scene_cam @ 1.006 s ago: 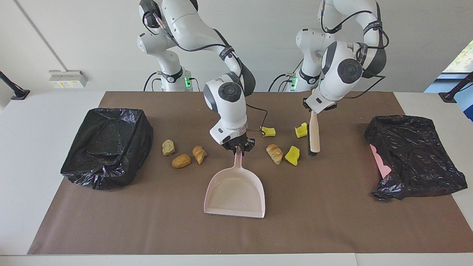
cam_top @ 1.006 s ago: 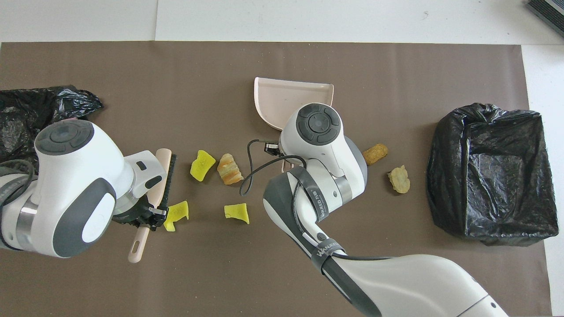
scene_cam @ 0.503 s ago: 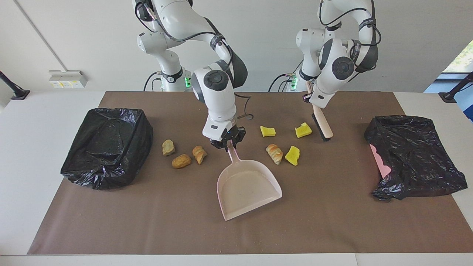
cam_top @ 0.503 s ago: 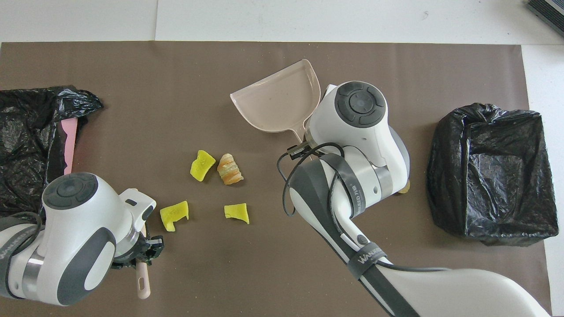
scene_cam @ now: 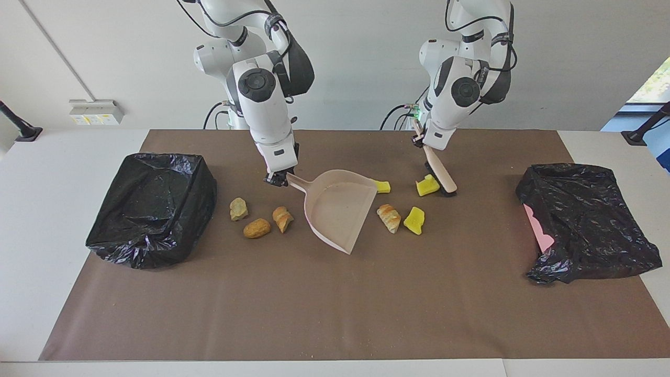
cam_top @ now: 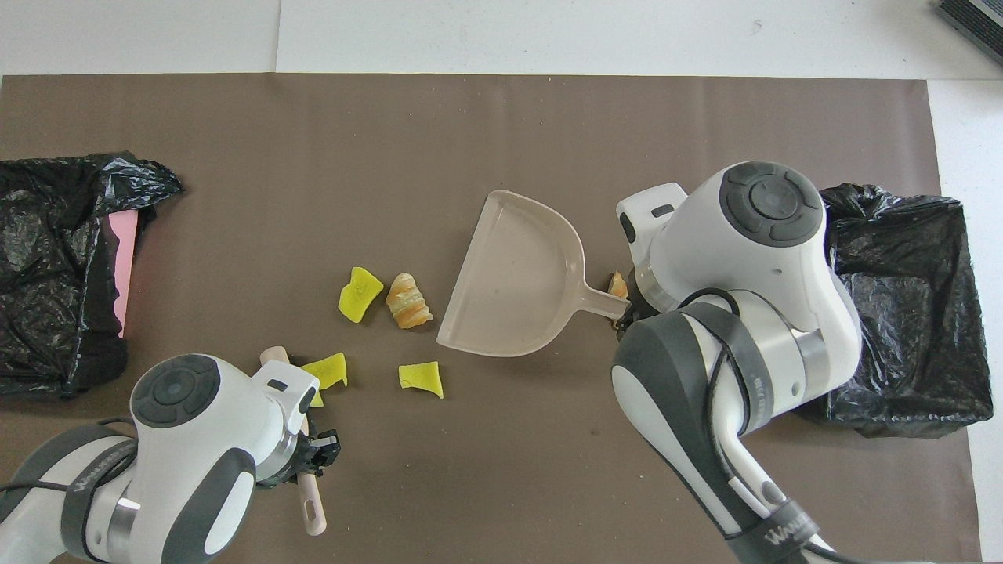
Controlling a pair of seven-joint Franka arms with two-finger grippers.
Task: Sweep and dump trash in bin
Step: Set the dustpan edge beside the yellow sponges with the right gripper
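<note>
My right gripper (scene_cam: 276, 179) (cam_top: 623, 313) is shut on the handle of the pink dustpan (scene_cam: 337, 207) (cam_top: 521, 286). Its mouth faces a tan lump (scene_cam: 388, 217) (cam_top: 409, 301) and a yellow chunk (scene_cam: 414, 220) (cam_top: 360, 283). Another yellow chunk (scene_cam: 383, 186) (cam_top: 421, 378) lies at the pan's rim. My left gripper (scene_cam: 419, 140) (cam_top: 313, 458) is shut on the beige brush (scene_cam: 442, 178), whose head touches a third yellow chunk (scene_cam: 427, 186) (cam_top: 325, 370). Three tan lumps (scene_cam: 257, 228) lie between pan and bin (scene_cam: 152, 207) (cam_top: 901, 313).
A second black bag (scene_cam: 586, 225) (cam_top: 55, 258) with a pink sheet (scene_cam: 539, 230) showing inside lies at the left arm's end of the brown mat (scene_cam: 335, 314). Fine crumbs speckle the mat.
The right gripper swung the dustpan round and drew it toward the robots, so its mouth now faces the left arm's end. The left gripper pulled the brush back to the yellow chunk.
</note>
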